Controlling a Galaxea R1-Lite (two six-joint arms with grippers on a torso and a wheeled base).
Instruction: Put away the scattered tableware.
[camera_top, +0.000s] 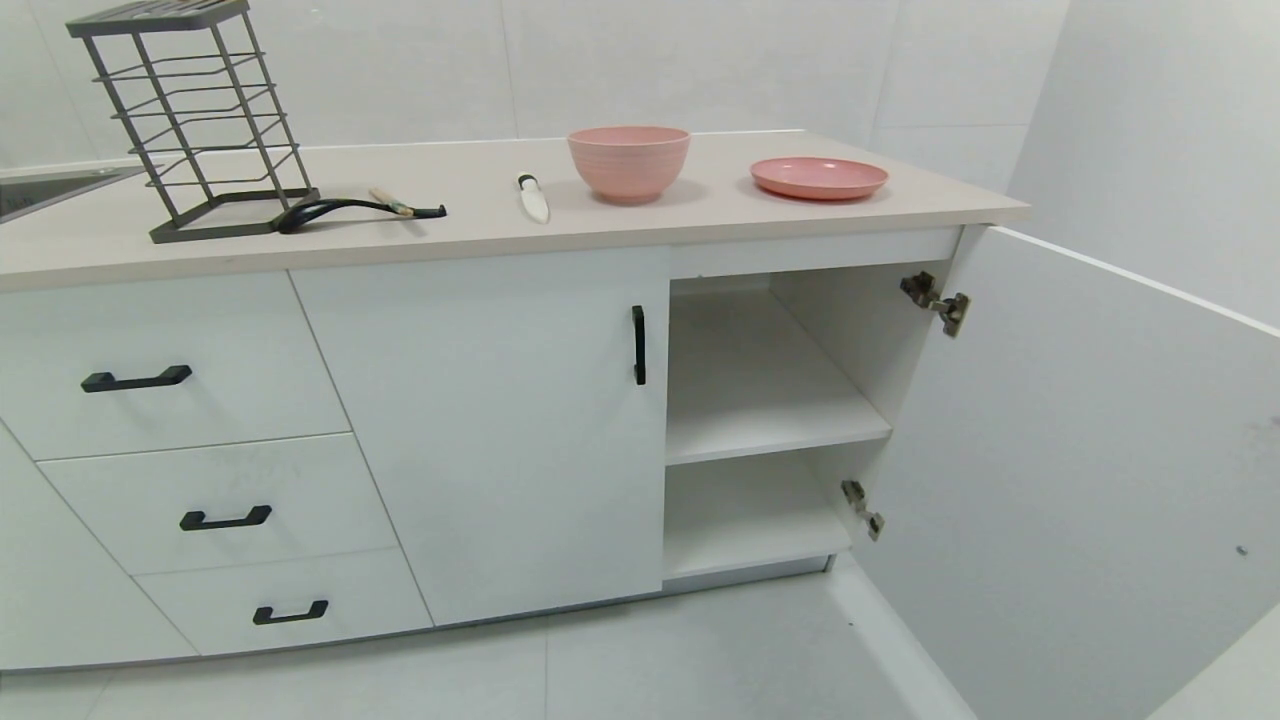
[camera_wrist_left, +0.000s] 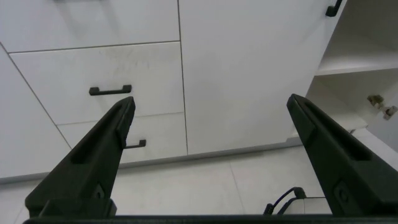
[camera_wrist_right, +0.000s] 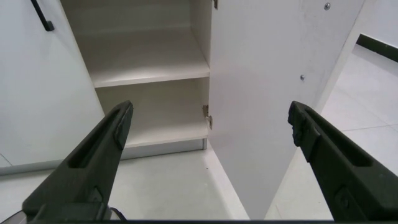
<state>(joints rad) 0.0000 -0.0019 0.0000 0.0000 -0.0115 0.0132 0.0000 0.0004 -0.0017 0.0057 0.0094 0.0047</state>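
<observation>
Awaiting first pickup: pink bowl (camera_top: 629, 163), pink plate (camera_top: 819, 177), knife (camera_top: 534, 198) and black-handled utensil (camera_top: 350, 210) lie untouched on the countertop (camera_top: 700, 215).
Both grippers hang low, well below the tableware: left gripper (camera_wrist_left: 211, 102) faces the drawers (camera_wrist_left: 93, 68), right gripper (camera_wrist_right: 211, 107) faces the open cabinet's shelf (camera_wrist_right: 143, 68). Each is spread wide and empty. The next move likely requires raising one arm to counter height.
</observation>
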